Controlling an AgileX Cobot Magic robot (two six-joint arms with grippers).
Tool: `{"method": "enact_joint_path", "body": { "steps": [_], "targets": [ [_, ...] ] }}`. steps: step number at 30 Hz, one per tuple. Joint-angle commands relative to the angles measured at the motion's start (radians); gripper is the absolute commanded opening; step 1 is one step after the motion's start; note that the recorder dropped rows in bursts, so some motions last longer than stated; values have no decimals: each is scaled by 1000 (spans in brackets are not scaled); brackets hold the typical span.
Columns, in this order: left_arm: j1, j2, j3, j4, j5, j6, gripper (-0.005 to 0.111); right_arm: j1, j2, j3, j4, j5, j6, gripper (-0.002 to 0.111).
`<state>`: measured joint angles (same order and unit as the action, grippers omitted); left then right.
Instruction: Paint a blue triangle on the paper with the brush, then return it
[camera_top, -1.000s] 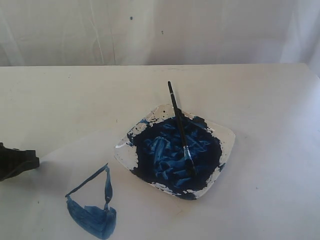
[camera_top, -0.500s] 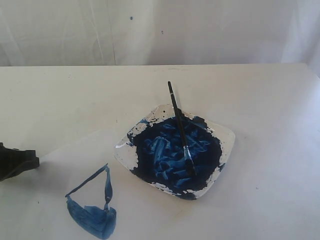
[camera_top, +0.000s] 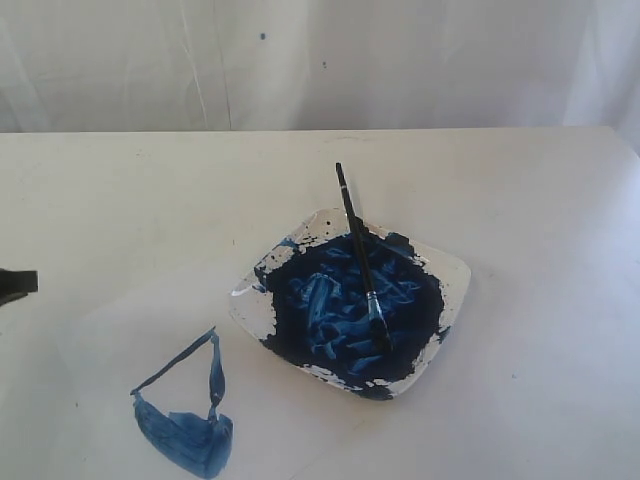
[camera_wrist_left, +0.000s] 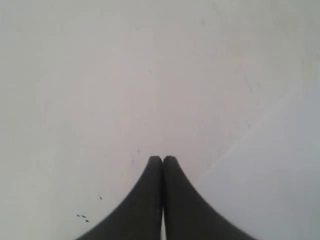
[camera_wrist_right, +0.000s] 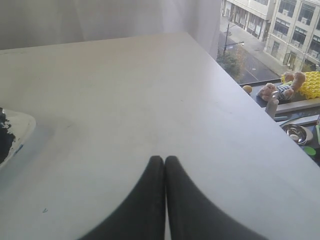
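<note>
Left gripper (camera_top: 14, 283) has drawn back since a second ago. Only a dark sliver shows at the left edge of the exterior view, where a bigger black block sat lower before. Everything else lies as it did.

Table (camera_top: 520, 200): white, fills the view.

Paper (camera_top: 290, 425): white sheet, flat, near-left part of the table. Its edge is faint. I cannot tell whether the plate overlaps it.

Plate (camera_top: 456, 274): square, white, right of centre, smeared nearly all over with dark blue paint.

Blue triangle (camera_top: 186, 425): on the paper at the near left, near the plate's left corner but apart from it. Thin upper strokes, lower part filled in.

Brush (camera_top: 359, 255): lies across the plate, untouched by either arm. Bristles are in the paint on the near side; the black handle runs out past the far rim.

Left wrist view: fingertips pressed together over bare white surface.

Right gripper (camera_wrist_right: 164, 159): fingertips pressed together above the table, the plate's corner off to one side.
</note>
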<state>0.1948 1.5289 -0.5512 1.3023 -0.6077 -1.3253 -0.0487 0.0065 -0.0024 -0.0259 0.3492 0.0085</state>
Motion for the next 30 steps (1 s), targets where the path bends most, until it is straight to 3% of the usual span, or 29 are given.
{"method": "enact_joint_path", "body": {
  "steps": [1, 6, 13, 18, 24, 30],
  "targets": [
    [2, -198, 3, 7, 35, -32, 0, 1, -7, 2, -8, -1, -8, 0],
    [2, -498, 3, -1, 79, -46, 0, 1, -7, 2, -8, -1, -8, 0],
    [1, -896, 9, 3, 407, -65, 0, 1, -7, 2, -10, -1, -8, 0],
    [1, -1164, 88, 3, 600, -54, 0, 1, -7, 2, -10, -1, -8, 0],
    [1, -1414, 225, -29, 619, -64, 0, 1, -7, 2, -10, -1, -8, 0],
    [1, -1459, 271, -112, 622, -66, 0, 1, -7, 2, -10, -1, -8, 0]
  ]
}}
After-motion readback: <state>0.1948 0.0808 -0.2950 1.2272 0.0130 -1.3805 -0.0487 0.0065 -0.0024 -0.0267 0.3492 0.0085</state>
